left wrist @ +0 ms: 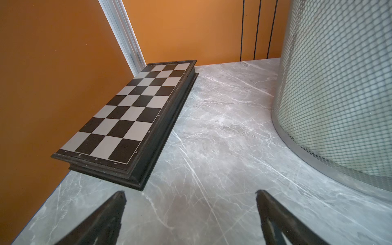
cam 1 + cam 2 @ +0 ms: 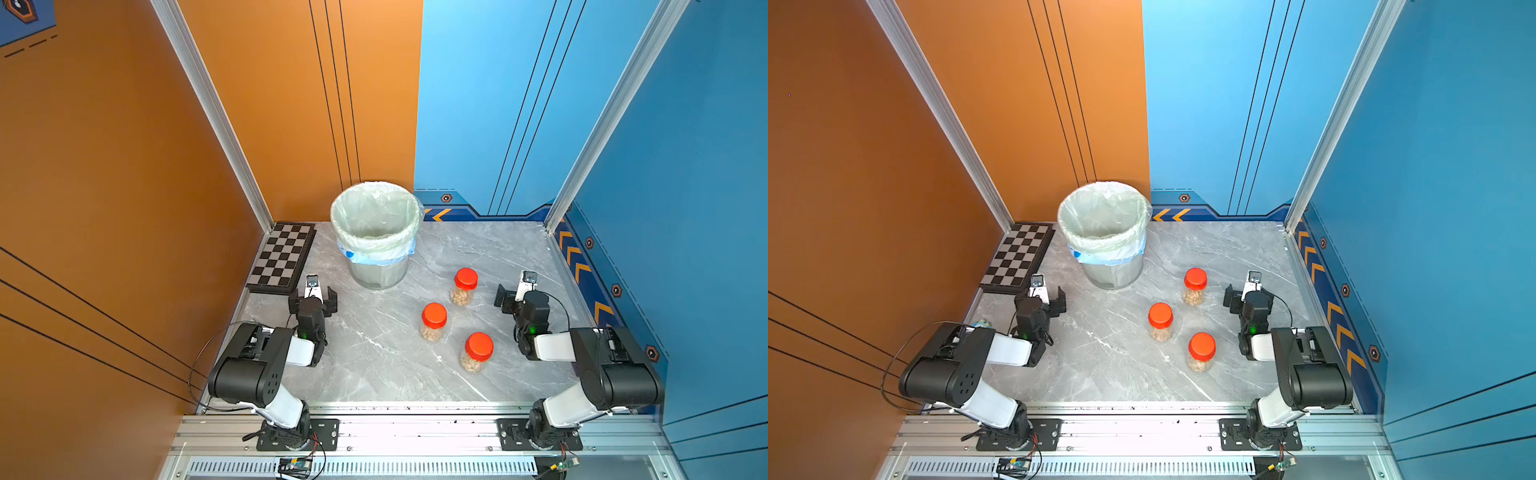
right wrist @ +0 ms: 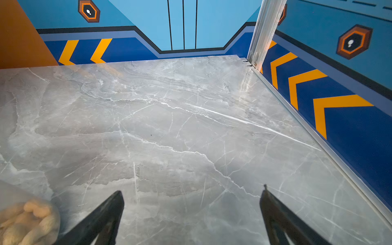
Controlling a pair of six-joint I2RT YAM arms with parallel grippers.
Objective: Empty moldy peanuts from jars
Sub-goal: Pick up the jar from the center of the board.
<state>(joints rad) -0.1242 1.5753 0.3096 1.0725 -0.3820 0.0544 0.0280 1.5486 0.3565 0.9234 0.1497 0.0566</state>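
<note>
We are logging far jar (image 2: 464, 287), middle jar (image 2: 433, 322) and near jar (image 2: 477, 352) standing on the table (image 2: 374, 361), right of centre. Bag-lined bin (image 2: 376, 272) is sitting behind them; chessboard (image 2: 281, 257) is lying left of it.

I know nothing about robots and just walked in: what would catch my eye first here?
Three red-lidded clear jars of pale peanuts stand upright and apart on the right half of the grey marble table. Beyond them, at the back middle, stands a bag-lined bin, and a chessboard lies in the far left corner.
</note>
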